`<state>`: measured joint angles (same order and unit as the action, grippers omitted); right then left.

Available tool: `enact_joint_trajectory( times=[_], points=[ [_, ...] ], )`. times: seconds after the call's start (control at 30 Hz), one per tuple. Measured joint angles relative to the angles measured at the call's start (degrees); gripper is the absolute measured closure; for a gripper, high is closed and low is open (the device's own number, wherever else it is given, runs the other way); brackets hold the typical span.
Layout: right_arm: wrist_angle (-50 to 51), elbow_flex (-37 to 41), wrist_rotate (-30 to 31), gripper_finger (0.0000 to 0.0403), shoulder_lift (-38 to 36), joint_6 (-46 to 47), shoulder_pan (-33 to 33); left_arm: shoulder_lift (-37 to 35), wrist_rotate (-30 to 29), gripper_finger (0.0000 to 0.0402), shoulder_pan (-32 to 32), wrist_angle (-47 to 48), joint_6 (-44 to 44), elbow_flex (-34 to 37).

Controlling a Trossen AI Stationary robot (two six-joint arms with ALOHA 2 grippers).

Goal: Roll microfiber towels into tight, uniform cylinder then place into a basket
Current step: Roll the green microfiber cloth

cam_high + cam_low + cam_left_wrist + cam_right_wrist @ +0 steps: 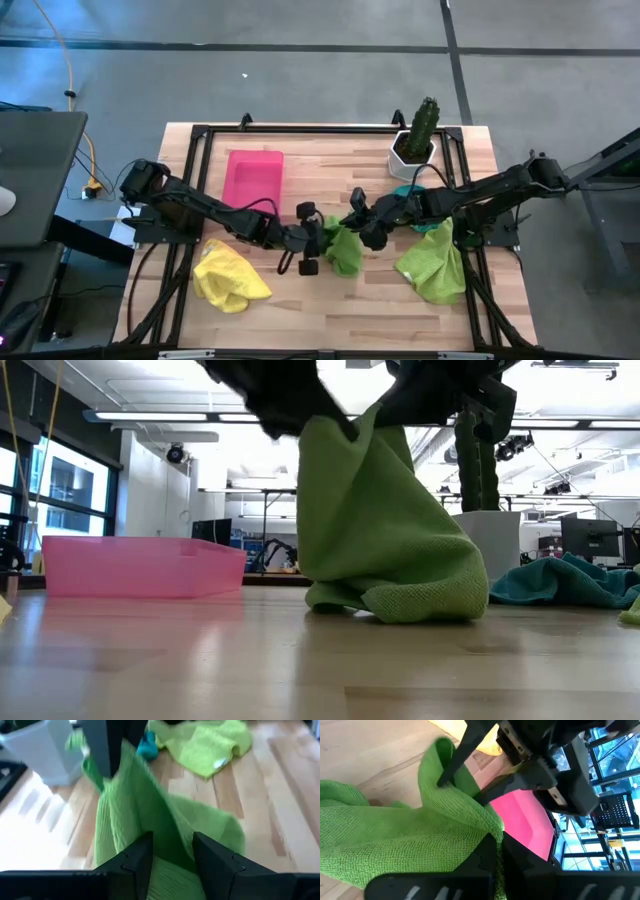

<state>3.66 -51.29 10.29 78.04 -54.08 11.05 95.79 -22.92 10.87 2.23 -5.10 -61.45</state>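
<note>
A lime green microfiber towel (345, 255) hangs between my two grippers at mid-table, and its lower end (400, 600) rests bunched on the wood. My left gripper (312, 245) reaches in from the table's left and is part open, with the towel between its fingers. My right gripper (362, 232) comes from the right and is shut on the towel's upper part. The pink basket (253, 178) stands behind them toward the far left, with nothing in it that I can see. My left gripper (172, 860) has a thick bunched fold of the towel (170, 840) between its two fingers. It comes slanting down from the table's left. The cloth hangs below, its bottom on the table. My right gripper (495, 865) pinches the towel's upper edge (492, 827) between its shut fingers, slanting down from the table's right. The cloth drapes down and away from the fingers, slack, to the table.
A yellow towel (230, 278) lies crumpled near the front left. A larger green towel (435, 265) lies at the front right, and a teal one (560, 580) sits behind it. A white pot with a cactus (412, 148) stands at the far right.
</note>
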Motion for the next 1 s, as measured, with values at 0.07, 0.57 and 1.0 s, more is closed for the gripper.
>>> enact_joint_trajectory(
  times=[0.07, 0.57, 1.0],
  points=[
    [0.0, 0.0, 0.0, 0.0403, 0.0, 0.0, 0.0, 0.0, 0.4, 0.0273, 0.0, 1.6, -0.9, 0.0],
    [0.0, 0.0, 0.1, 0.0403, 0.0, 16.9, -0.2, 0.0, 6.0, 0.0275, 0.1, 7.5, -3.7, 0.0],
    [0.3, 0.0, -9.9, 0.0387, 0.0, 43.6, -0.1, 0.0, 5.9, 0.0393, 0.2, 7.7, -6.0, 0.0]
  ],
)
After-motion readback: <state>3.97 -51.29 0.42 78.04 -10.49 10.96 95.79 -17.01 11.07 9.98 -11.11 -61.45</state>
